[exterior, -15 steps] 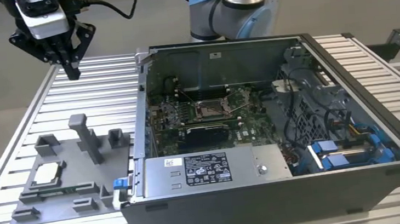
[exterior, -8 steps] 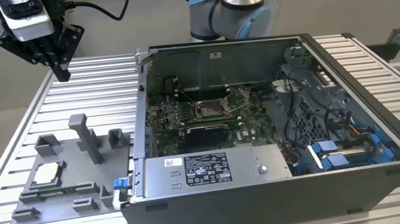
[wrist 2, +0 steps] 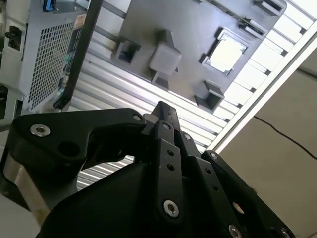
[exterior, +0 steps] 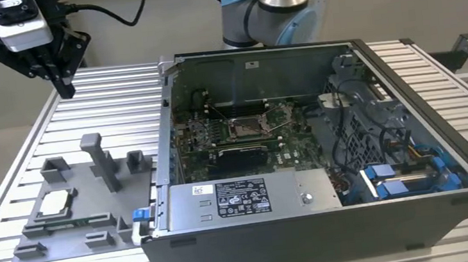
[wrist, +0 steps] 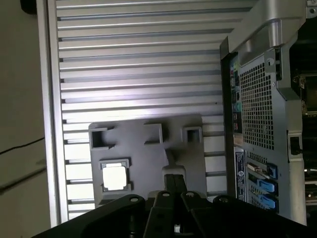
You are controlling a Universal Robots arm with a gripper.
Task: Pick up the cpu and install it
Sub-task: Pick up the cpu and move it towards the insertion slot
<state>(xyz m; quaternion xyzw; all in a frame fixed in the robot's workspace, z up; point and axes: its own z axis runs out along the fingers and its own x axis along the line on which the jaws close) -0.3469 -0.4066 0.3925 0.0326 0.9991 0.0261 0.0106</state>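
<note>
Ribbed aluminium table [exterior: 103, 105] carries the big open dark-grey metal computer case [exterior: 329, 225]. The green motherboard [exterior: 287, 145] lies inside the case. The flat grey plastic fixture tray [exterior: 95, 208] sits just beside the case, on the exterior view's left. My black gripper [exterior: 67, 89] hangs in the air on that side of the case, high above the tray's far edge, fingers pinched narrow and holding nothing. The metal-framed square socket [exterior: 246, 128] mid-case looks empty to me. The small square silver-topped cpu [exterior: 56, 203] lies flat in a tray pocket, on the side away from the case. My read: nothing done yet, pick-up and install both left.
</note>
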